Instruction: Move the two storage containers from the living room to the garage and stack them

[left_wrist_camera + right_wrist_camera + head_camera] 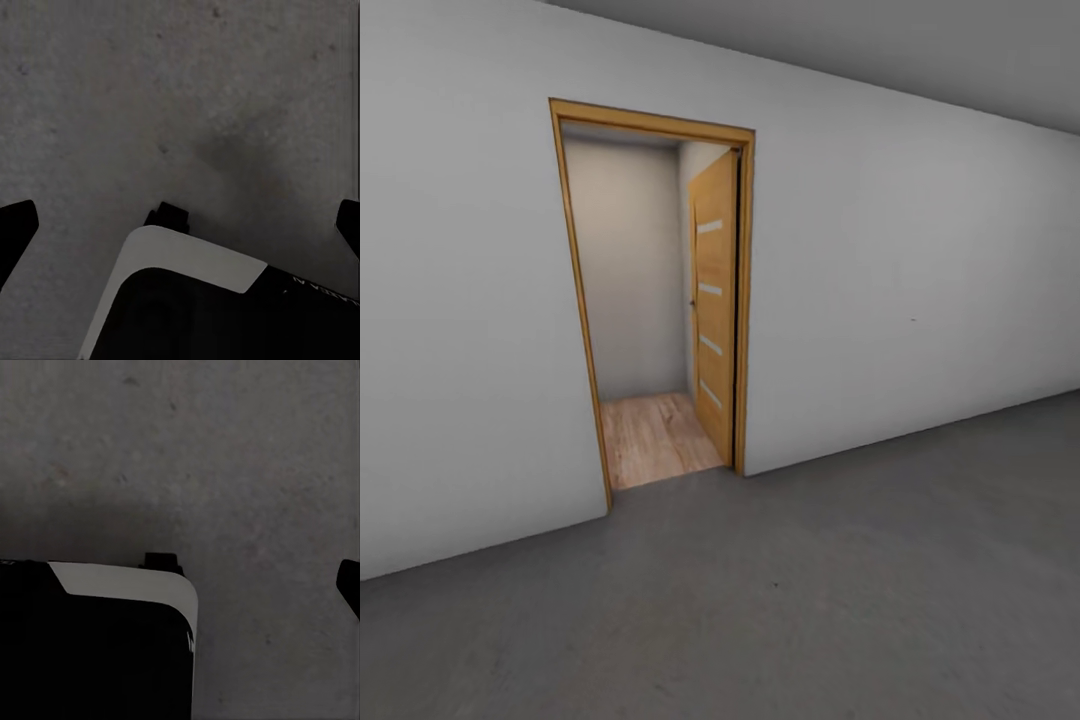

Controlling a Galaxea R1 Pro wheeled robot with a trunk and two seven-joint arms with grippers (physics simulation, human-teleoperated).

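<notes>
The head view looks across the garage floor [840, 600], a dark grey, rough concrete surface, toward a plain white wall [910, 290]. A wood-framed doorway [655, 300] is cut into that wall, left of the middle of the view. Its wooden door [715, 310], with four pale horizontal inserts, stands swung open into the space behind, against the right side of the opening. Through the doorway lie a strip of light wood-plank flooring [655, 435] and a cream back wall [625, 270]. A grey ceiling [920, 50] slants across the upper right corner.

In the left wrist view, the left gripper [184, 225] hangs over the same grey concrete [180, 97]. Its two dark fingertips [16, 225] show at opposite edges of the picture, well apart, with nothing between them but floor: the fingers stand wide. Between and below the fingers a part of the robot's base [195, 262], black with a light grey rounded edge, lies over the concrete, and a soft shadow falls on the floor just beyond it.

In the right wrist view only one dark fingertip [349, 585] of the right gripper is seen, at the edge of the picture, so I cannot tell whether those fingers are wide or narrow. Beside that fingertip is bare concrete [225, 457], and farther off a black body part with a pale rounded rim [127, 581] rests above the floor.

No storage container is between either pair of fingers
</notes>
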